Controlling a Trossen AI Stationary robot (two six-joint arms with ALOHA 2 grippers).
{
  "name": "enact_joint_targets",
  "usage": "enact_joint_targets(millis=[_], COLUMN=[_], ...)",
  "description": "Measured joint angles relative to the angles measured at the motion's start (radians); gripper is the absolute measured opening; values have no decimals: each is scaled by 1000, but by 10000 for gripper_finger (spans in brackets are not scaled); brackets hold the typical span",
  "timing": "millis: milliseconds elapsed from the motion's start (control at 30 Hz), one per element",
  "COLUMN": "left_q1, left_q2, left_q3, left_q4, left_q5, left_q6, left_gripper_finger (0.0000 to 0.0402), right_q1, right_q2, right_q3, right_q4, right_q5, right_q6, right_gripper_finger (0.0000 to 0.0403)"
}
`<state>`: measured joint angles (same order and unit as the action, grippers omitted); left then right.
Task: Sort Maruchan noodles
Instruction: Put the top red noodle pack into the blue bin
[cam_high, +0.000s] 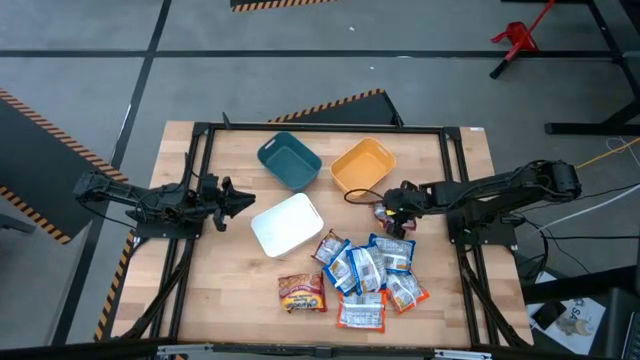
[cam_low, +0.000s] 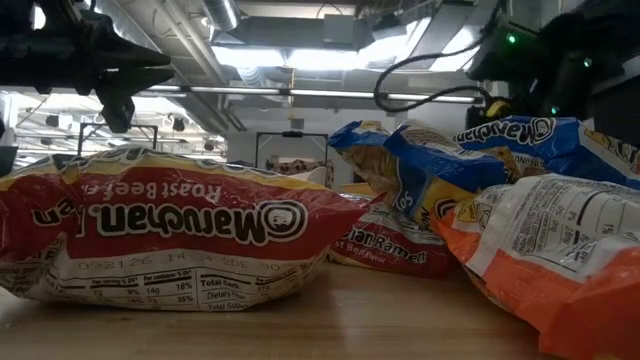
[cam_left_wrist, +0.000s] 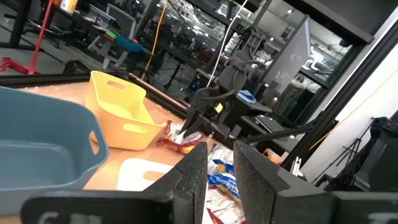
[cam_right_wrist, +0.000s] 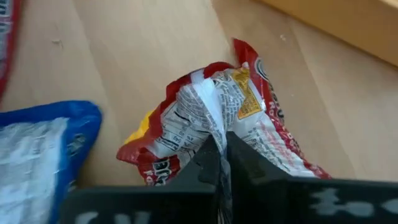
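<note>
Several Maruchan noodle packets (cam_high: 365, 275), blue, orange and white, lie heaped on the near middle of the table. A brown-red one (cam_high: 302, 293) lies flat to their left, and fills the left of the low view (cam_low: 170, 235). My right gripper (cam_high: 392, 212) is just near the orange bin, shut on a red-and-white packet (cam_right_wrist: 211, 118). My left gripper (cam_high: 238, 200) hovers open left of the white bin, pointing right and touching nothing; its fingers frame the pile in its wrist view (cam_left_wrist: 221, 174). My right gripper pinches the red-and-white packet between its two fingers at a gathered fold of wrapper near the packet's middle (cam_right_wrist: 217, 134). The fingers come from above, slanting in from the table's right. The wrapper bunches up at the hold and spreads out below; whether it is clear of the table I cannot tell.
Three bins stand on the far half of the table: teal (cam_high: 289, 161), orange (cam_high: 363, 165) and white (cam_high: 287, 224). The orange bin (cam_left_wrist: 121, 115) is close beside the held packet. Bare wood lies along the table's left side and far right corner.
</note>
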<state>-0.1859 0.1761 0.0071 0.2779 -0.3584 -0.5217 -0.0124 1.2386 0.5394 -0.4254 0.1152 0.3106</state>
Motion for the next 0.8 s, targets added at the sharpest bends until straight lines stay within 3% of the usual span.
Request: enact_joint_targets(millis=[300, 500, 800], left_q1=[0, 0, 0], left_q2=[0, 0, 0], left_q3=[0, 0, 0], left_q4=[0, 0, 0], left_q5=[0, 0, 0], left_q6=[1, 1, 1], left_gripper_finger=[73, 73, 73], right_q1=[0, -11, -148], right_q2=[-3, 7, 240], right_q3=[200, 418, 679], right_q4=[-90, -98, -28], right_q5=[-56, -8, 47], right_q6=[-26, -163, -290], right_gripper_finger=[2, 1, 1])
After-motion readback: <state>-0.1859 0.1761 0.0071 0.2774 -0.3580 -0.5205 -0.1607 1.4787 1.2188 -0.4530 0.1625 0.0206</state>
